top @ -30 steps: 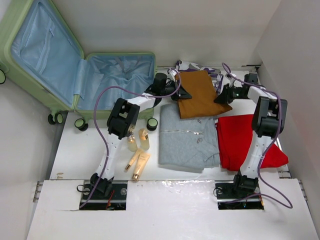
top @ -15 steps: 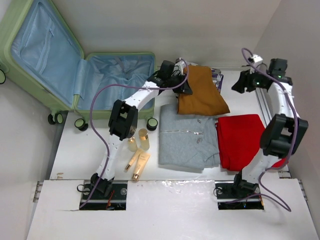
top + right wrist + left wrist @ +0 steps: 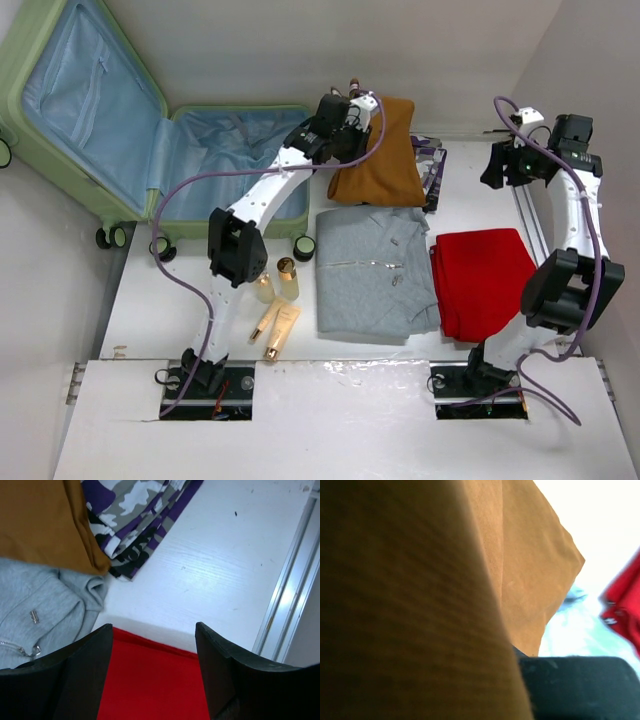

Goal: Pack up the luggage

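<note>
The pale green luggage [image 3: 120,215] lies open at the back left, its blue-lined lid leaning up against the left wall. My left gripper [image 3: 350,108] is shut on a folded brown garment [image 3: 382,155] and holds its left edge lifted just right of the luggage. In the left wrist view the brown garment [image 3: 420,595] fills the frame, with one black finger [image 3: 575,687] showing below it. My right gripper [image 3: 503,165] is open and empty, raised at the back right. In the right wrist view it [image 3: 154,628] hangs over the edge of a red garment [image 3: 150,680].
A grey zip garment [image 3: 375,270] and the red garment [image 3: 490,280] lie folded mid-table. A purple camouflage garment [image 3: 433,165] lies behind them. Two small bottles [image 3: 288,278] and two tubes [image 3: 280,328] lie near the luggage wheels [image 3: 304,247]. A metal rail [image 3: 287,590] runs along the right edge.
My left gripper has lifted the brown garment up and back toward the luggage. My right gripper has moved off the garment's right edge, up and to the right.
</note>
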